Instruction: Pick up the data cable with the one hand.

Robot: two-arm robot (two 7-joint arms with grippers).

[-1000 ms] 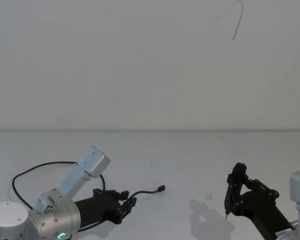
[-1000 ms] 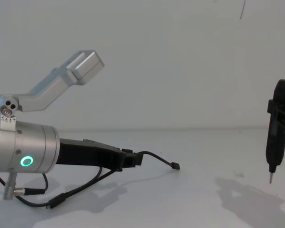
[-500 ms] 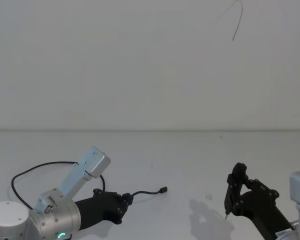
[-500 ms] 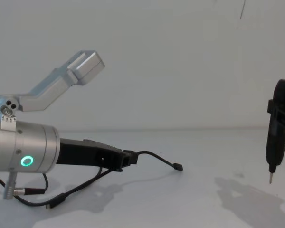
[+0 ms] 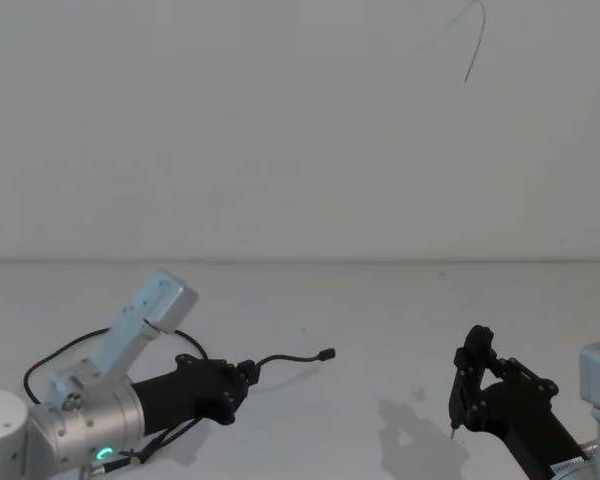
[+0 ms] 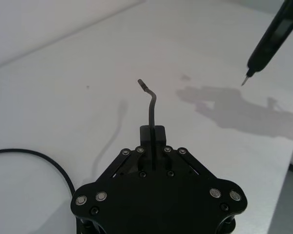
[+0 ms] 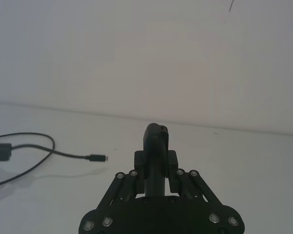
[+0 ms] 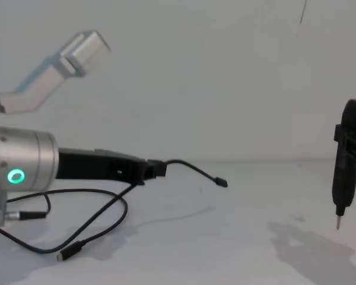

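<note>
The left gripper [image 8: 156,168], clamped on the data cable [image 8: 193,168], now sits higher and farther back, the cable's free plug end lifted off the table [image 8: 237,237].

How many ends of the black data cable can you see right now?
2. One data cable plug juts in the air past the shut left gripper; the other plug lies on the table below that arm.

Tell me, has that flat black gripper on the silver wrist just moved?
Yes. The flat black left gripper rose and drew leftward, up toward the white table's far edge, lifting the thin black data cable.
</note>
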